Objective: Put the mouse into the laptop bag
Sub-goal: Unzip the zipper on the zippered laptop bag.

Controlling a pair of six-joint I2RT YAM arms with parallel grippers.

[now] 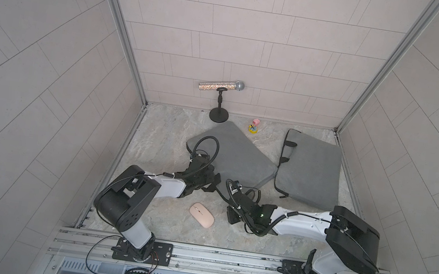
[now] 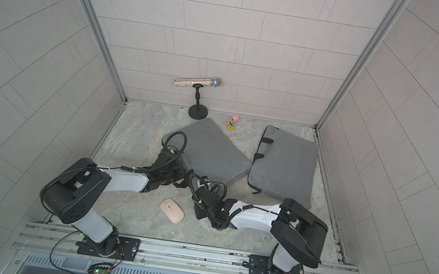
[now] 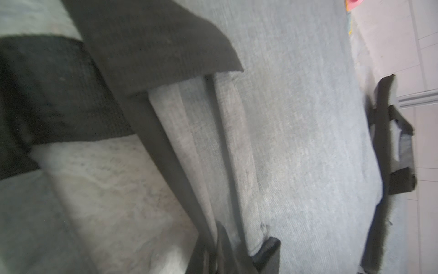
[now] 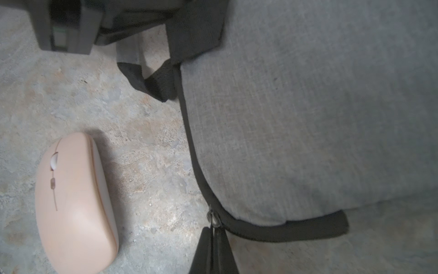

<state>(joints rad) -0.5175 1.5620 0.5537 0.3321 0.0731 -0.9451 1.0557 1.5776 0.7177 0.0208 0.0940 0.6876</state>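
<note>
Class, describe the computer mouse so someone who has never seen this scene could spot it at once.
Start at the metal rail along the front of the stone-patterned table. Behind it, between the left arm and right arm, lies the mouse. Unlike the grey bags beyond, it is a smooth, pale-pink oval.

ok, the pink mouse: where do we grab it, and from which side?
Across its narrow width, jaws on the two long side walls near mid-length, coming straight down from above. The mouse lies flat, buttons up, on the table, with bare table along both long sides. Its top is a smooth low dome, and end to end it looks long for the jaws.
</note>
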